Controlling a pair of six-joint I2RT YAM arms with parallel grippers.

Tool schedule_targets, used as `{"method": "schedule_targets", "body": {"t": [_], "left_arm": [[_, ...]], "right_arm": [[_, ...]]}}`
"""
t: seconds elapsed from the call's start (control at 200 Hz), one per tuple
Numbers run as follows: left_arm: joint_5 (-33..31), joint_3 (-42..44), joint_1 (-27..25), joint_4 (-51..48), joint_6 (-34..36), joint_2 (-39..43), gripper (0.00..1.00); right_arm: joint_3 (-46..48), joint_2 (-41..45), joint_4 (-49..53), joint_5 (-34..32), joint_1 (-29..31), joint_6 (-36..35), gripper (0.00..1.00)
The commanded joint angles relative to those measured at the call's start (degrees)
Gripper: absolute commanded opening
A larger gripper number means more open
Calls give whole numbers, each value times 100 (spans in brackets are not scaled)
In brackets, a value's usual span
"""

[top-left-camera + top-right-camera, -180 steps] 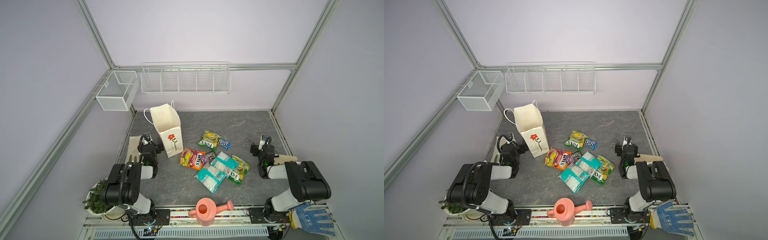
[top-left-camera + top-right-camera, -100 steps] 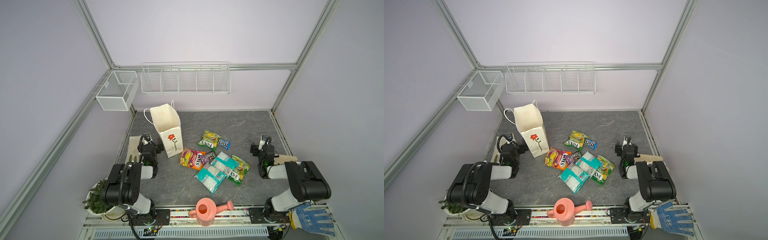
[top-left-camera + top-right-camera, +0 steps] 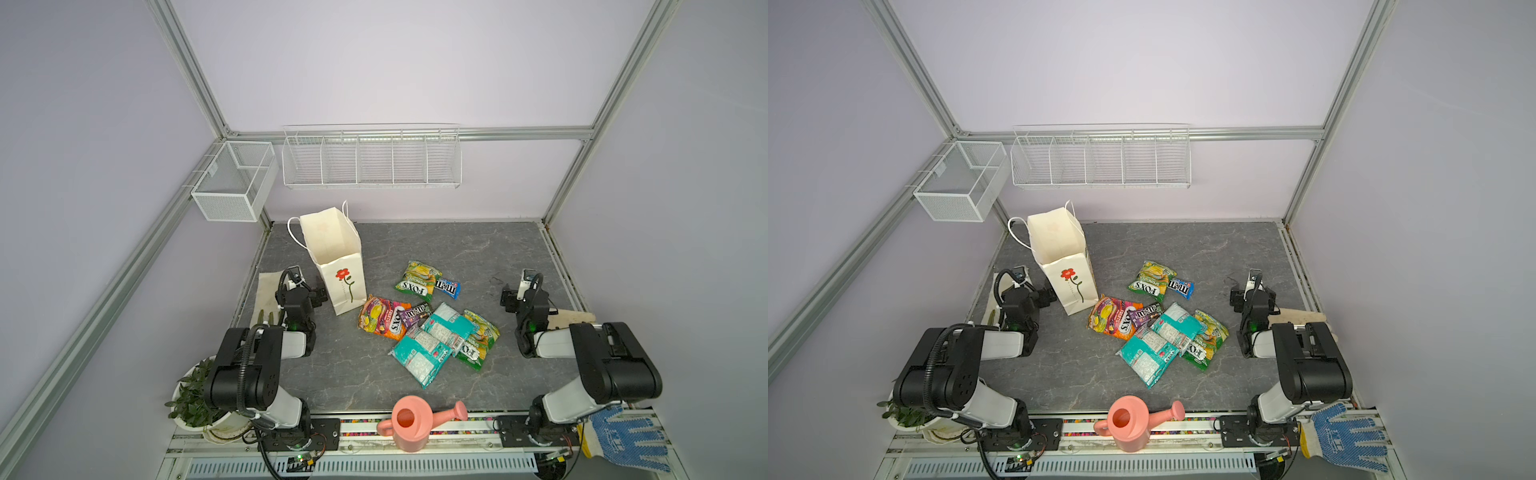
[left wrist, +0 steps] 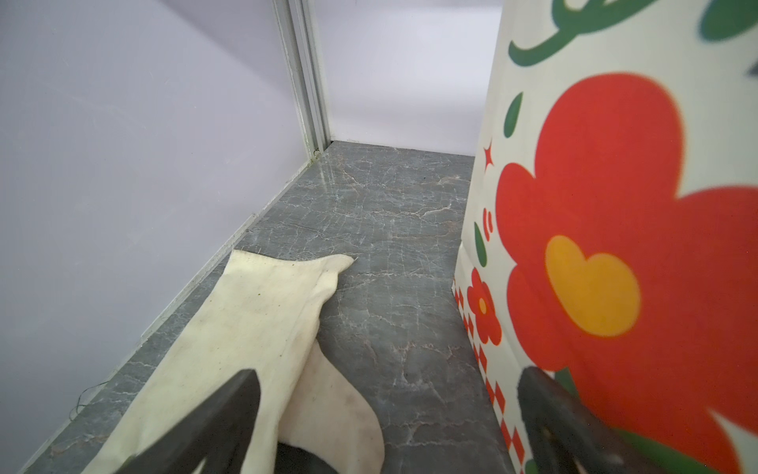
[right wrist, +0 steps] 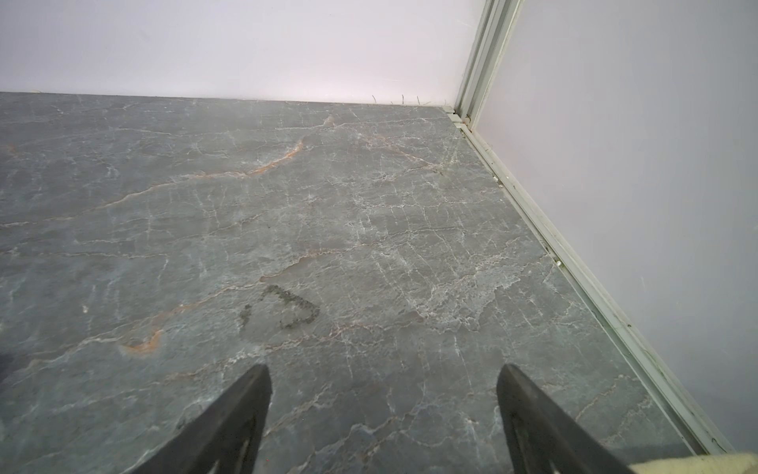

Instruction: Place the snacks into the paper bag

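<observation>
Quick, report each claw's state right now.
Left claw: open, holding nothing, next to the paper bag.
Right claw: open, holding nothing, over the tabletop.

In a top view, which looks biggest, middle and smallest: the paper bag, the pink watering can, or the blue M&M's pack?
1. Paper bag, largest.
2. Pink watering can.
3. Blue M&M's pack, smallest by far.
The bag stands tall, farther from the camera, but the order is plain.
</observation>
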State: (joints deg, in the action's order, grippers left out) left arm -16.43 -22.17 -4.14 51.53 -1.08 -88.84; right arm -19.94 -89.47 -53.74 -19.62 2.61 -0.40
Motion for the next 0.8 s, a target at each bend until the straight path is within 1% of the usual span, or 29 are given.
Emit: {"method": "schedule_targets", "body": {"t": [0.0,0.795], "left_arm": [[70,-42,19,15,-22,-20,99],[80,-65,27,-17,-32,-24,99]], "right_arm": [[-56,114,-13,20,12,23,89],[-58,113,-19,26,11,22,89]]}}
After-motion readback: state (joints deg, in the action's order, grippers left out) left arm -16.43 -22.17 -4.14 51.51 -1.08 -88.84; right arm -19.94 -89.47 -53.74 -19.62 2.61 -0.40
